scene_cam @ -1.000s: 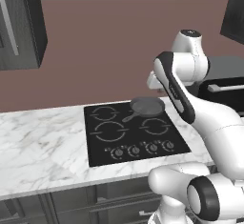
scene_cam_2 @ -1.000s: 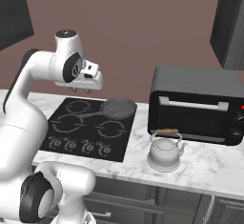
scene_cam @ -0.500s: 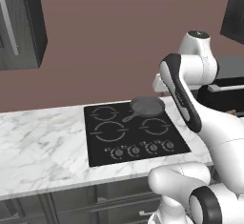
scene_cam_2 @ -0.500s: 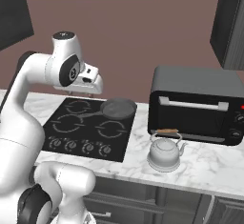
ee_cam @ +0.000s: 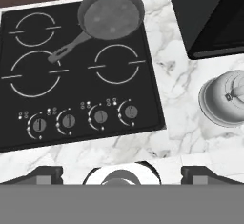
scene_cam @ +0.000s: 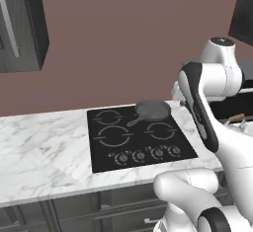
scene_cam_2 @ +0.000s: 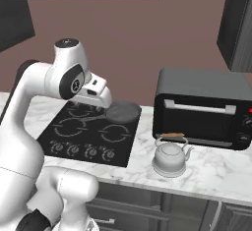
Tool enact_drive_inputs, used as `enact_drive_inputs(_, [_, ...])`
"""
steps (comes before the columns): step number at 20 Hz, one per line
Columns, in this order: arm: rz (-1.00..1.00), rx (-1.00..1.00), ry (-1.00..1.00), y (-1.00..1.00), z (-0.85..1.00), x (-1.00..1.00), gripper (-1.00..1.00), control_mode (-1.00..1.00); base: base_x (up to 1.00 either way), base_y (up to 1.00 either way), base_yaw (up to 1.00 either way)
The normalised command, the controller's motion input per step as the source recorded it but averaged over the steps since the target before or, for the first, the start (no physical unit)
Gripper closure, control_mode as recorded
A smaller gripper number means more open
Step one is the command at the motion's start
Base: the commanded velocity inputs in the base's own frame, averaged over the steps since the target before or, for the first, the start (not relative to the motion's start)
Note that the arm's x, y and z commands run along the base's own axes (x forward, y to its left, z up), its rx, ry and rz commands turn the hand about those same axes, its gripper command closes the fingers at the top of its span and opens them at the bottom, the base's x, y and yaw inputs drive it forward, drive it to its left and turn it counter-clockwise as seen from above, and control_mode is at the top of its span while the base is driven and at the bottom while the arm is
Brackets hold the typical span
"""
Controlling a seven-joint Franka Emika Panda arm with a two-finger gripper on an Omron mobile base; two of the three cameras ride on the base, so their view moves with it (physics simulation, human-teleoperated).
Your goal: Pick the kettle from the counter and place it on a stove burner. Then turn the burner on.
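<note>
Kettle (scene_cam_2: 170,157) stands upright on the marble table (scene_cam_2: 216,168), in front of the toaster oven (scene_cam_2: 203,108) and right of the cooktop (scene_cam_2: 88,132), well apart from the large burner (ee_cam: 32,79). A pan (ee_cam: 110,13) occupies the rear right ring. End effector (ee_cam: 121,173) hangs above the cooktop, fingers apart, empty.

Kettle (scene_cam_2: 170,158) on counter (scene_cam_2: 216,168) before oven (scene_cam_2: 203,108)
</note>
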Motion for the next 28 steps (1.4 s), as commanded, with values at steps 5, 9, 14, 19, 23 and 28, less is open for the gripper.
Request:
enact_drive_inputs(5, [-0.17,0.02,-0.01,-0.49,-0.07,-0.35,-1.00,-1.00,0.00,0.00,0.00])
enact_drive_inputs(9, [-0.20,0.02,0.00,-0.42,0.00,-0.25,-1.00,-1.00,0.00,0.00,0.00])
enact_drive_inputs(14, [-0.21,0.00,0.00,-0.35,0.00,-0.16,-1.00,-1.00,0.00,0.00,0.00])
enact_drive_inputs(19, [-0.25,0.00,0.00,-0.40,-0.02,-0.02,-1.00,-1.00,0.00,0.00,0.00])
enact_drive_inputs(23, [-0.16,0.03,0.00,-0.50,-0.02,-0.04,-1.00,-1.00,0.00,0.00,0.00])
enact_drive_inputs(28, [-0.11,0.06,0.00,-0.50,0.00,-0.02,-1.00,-1.00,0.00,0.00,0.00])
